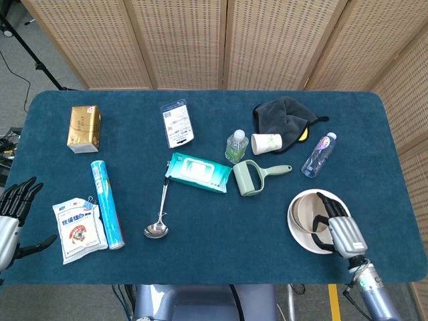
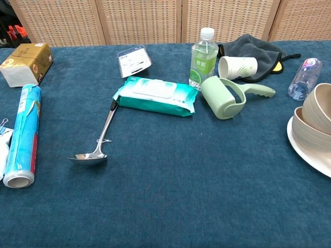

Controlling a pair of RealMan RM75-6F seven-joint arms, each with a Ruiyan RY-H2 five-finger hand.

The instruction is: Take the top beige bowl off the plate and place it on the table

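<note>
At the right front of the table a white plate point(image 1: 301, 241) carries stacked beige bowls. My right hand point(image 1: 338, 228) grips the top beige bowl point(image 1: 307, 212) by its right rim, fingers hooked over the edge. In the chest view this top bowl point(image 2: 318, 105) is tilted, still resting partly in the lower bowl point(image 2: 310, 136), which still sits on the plate point(image 2: 306, 156); the hand itself is outside that view. My left hand point(image 1: 13, 208) hovers off the table's left front edge, fingers spread and holding nothing.
A green lint roller point(image 1: 251, 177), wipes pack point(image 1: 198, 172) and ladle point(image 1: 159, 215) lie mid-table. Behind the plate are a lying water bottle point(image 1: 318, 154), paper cup point(image 1: 266, 143), small bottle point(image 1: 236, 146) and dark cloth point(image 1: 284, 114). A blue roll point(image 1: 106, 204), pouch point(image 1: 79, 229) and box point(image 1: 83, 128) sit left.
</note>
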